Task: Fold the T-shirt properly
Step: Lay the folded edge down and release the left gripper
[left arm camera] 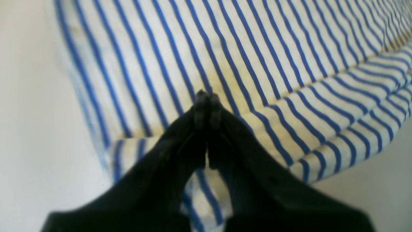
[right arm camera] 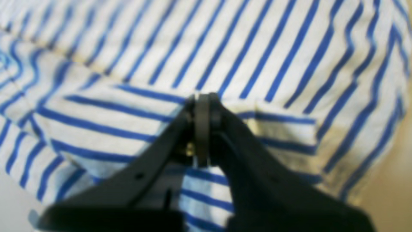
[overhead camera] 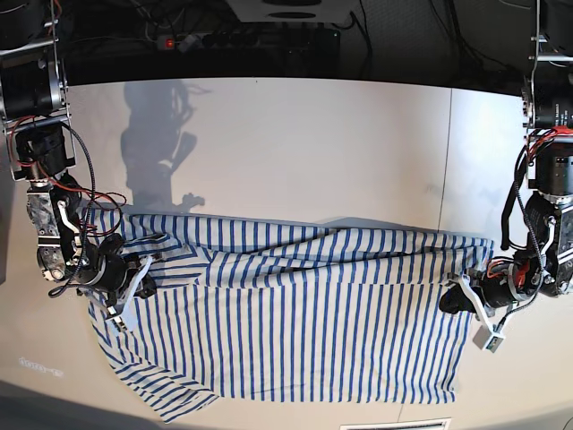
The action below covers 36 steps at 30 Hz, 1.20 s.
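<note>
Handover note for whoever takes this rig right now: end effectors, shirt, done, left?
Left end effector: shut on the shirt at its edge on the base view's right.
Right end effector: shut on the shirt at the opposite, sleeve end.
Shirt: spread across the table, its far part doubled over, lower sleeve sticking out.
Done: both ends gripped.
Left: the rest of the folding.

White ground with thin blue stripes all over the T-shirt (overhead camera: pixel 295 313), and in the base view those stripes run across its width in close parallel lines. Up close in the left wrist view the cloth shows a faint yellowish tinge near the fold. The left hand (left arm camera: pixel 206 96) is plain black; the right hand (right arm camera: pixel 203 103) is plain black too. The worktop (overhead camera: pixel 295 143) is plain white, unpatterned.
</note>
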### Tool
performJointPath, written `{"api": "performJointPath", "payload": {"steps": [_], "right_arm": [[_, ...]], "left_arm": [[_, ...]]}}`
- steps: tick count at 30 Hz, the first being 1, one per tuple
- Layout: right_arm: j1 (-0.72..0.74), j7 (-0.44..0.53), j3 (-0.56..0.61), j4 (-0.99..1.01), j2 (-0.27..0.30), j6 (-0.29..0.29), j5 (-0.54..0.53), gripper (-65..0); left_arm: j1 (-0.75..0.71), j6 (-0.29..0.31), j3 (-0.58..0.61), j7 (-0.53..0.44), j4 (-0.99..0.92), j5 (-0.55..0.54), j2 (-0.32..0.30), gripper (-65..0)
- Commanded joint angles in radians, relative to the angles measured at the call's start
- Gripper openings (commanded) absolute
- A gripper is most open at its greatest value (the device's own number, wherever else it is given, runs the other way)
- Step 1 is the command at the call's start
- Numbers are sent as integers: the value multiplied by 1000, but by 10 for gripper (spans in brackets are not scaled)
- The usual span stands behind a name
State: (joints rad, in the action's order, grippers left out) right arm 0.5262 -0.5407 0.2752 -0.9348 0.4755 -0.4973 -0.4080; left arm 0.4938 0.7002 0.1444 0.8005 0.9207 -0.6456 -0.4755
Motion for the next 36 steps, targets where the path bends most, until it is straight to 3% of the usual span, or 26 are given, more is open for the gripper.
{"api": "performJointPath", "payload": {"steps": [1, 2, 6, 10, 17, 22, 29, 36], "right_arm": [[30, 22, -10, 3, 6, -45, -7, -650], [29, 22, -10, 18, 3, -45, -7, -650], [23, 21, -10, 71, 4, -45, -7, -650], [-7, 20, -10, 92, 3, -45, -20, -650], [-70, -39, -13, 88, 3, -45, -71, -650], [-150, -60, -76, 45, 7, -47, -82, -650], [-376, -119, -241, -181, 7, -50, -127, -650], [-619, -157, -329, -422, 35, -50, -176, -650]], "left_arm": [[29, -2, -2, -8, 13, -3, -8, -650], [27, -2, 5, -7, 13, 28, -2, -650], [24, -98, 68, 5, 5, 154, 2, -650], [24, -153, 172, 45, -53, 198, 2, -650], [24, -158, 225, 46, -96, 190, -6, -650], [-18, -124, 225, 73, -39, 138, -30, -650], [-235, -124, 184, 93, 210, 69, -119, -650], [-489, -120, 40, 124, 463, 58, -140, -650]]}}
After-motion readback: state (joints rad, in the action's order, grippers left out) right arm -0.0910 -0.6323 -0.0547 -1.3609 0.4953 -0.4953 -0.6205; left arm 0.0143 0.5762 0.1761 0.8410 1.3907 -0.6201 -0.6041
